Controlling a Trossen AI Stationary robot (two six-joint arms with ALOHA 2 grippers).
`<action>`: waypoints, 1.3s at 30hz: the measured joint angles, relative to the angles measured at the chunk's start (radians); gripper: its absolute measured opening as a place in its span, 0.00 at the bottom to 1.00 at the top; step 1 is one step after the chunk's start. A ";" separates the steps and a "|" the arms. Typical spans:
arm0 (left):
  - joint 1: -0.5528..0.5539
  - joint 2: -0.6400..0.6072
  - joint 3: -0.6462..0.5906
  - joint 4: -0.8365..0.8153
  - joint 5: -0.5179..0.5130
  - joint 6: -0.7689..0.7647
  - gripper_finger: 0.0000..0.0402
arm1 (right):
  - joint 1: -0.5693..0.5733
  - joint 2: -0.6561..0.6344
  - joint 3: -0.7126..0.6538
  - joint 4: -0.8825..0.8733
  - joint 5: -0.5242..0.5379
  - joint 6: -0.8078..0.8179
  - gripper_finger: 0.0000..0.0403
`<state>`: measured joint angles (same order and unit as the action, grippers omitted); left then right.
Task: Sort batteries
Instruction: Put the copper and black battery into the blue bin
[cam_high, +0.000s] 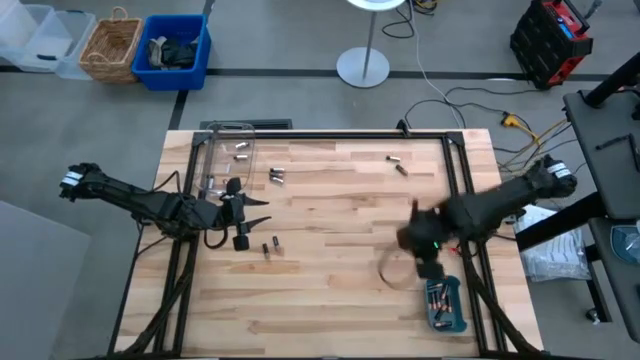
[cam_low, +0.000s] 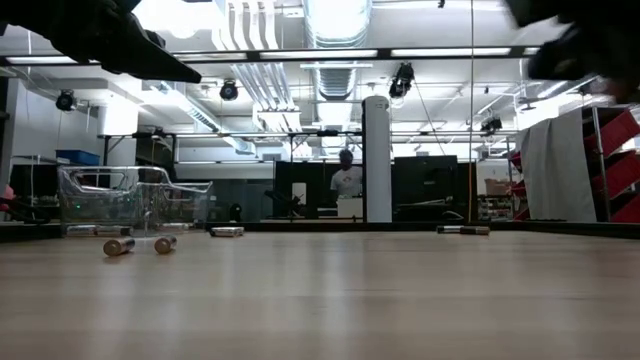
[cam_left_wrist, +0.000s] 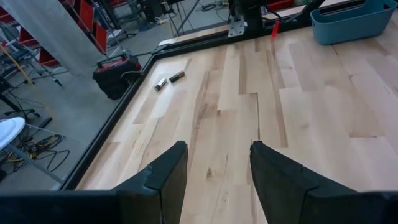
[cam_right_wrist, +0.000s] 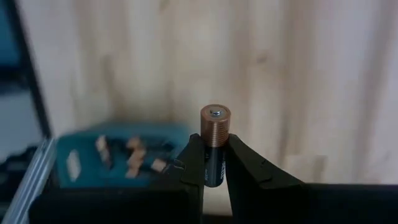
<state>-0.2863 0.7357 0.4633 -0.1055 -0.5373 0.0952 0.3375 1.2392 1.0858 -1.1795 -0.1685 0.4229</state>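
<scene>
Several batteries lie loose on the wooden table: a pair (cam_high: 276, 176) near the clear box (cam_high: 228, 160), a pair (cam_high: 396, 162) at the far right, and a pair (cam_high: 269, 246) by my left gripper. My left gripper (cam_high: 255, 210) hovers open at the table's left, with nothing between its fingers (cam_left_wrist: 217, 149). My right gripper (cam_high: 430, 268) is at the near right, just beyond the teal tray (cam_high: 445, 305), shut on one battery (cam_right_wrist: 215, 134). Several batteries lie in the tray (cam_right_wrist: 118, 155). My right gripper pinches the battery's dark body (cam_right_wrist: 214, 167) between its two fingertips. The battery lies along the fingers, and its coppery end (cam_right_wrist: 215, 121) sticks out past them. It is lifted clear of the table, with the teal tray below and to one side.
The clear plastic box holds a couple of batteries (cam_high: 241, 150). A loop of cable hangs beside my right gripper. Black frame rails (cam_high: 455, 170) edge the table. In the low view, two batteries (cam_low: 140, 245) lie in front of the box (cam_low: 130, 200).
</scene>
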 joint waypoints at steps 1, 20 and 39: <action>0.000 0.000 0.000 0.000 0.000 0.000 0.39 | 0.056 0.002 -0.002 -0.001 -0.002 0.032 0.08; 0.000 0.000 0.000 0.001 -0.003 -0.004 0.39 | 0.398 0.109 -0.019 -0.015 -0.135 0.345 0.14; 0.000 0.000 0.000 0.000 -0.003 -0.070 0.39 | 0.346 0.177 0.041 -0.018 -0.065 0.212 0.12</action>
<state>-0.2863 0.7357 0.4633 -0.1051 -0.5400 0.0249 0.6832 1.4163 1.1267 -1.1972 -0.2337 0.6351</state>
